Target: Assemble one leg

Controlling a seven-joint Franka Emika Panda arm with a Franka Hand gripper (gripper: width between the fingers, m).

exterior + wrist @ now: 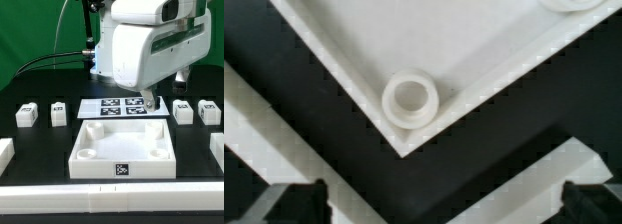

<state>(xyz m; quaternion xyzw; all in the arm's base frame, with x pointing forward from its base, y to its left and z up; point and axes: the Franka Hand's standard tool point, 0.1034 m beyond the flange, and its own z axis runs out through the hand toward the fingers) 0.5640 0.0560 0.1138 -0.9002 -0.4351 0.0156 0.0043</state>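
Note:
Four legs stand on the black table, small white blocks with square markers: two at the exterior view's left (27,115) (58,112) and two at its right (183,111) (208,110). The big white tray-like piece (100,160) lies in the middle. My gripper (150,100) hangs over the tray's near right corner, well apart from every leg. In the wrist view the gripper (441,205) is open and empty, with its dark fingertips (287,205) wide apart. Below it is the tray's corner with a round socket (411,100). No leg shows in the wrist view.
The marker board (112,106) lies behind the tray, partly hidden behind my gripper. Long white bars lie at the exterior view's left edge (5,150), right edge (218,150) and along the front (110,196). The arm's white body (150,45) fills the upper middle.

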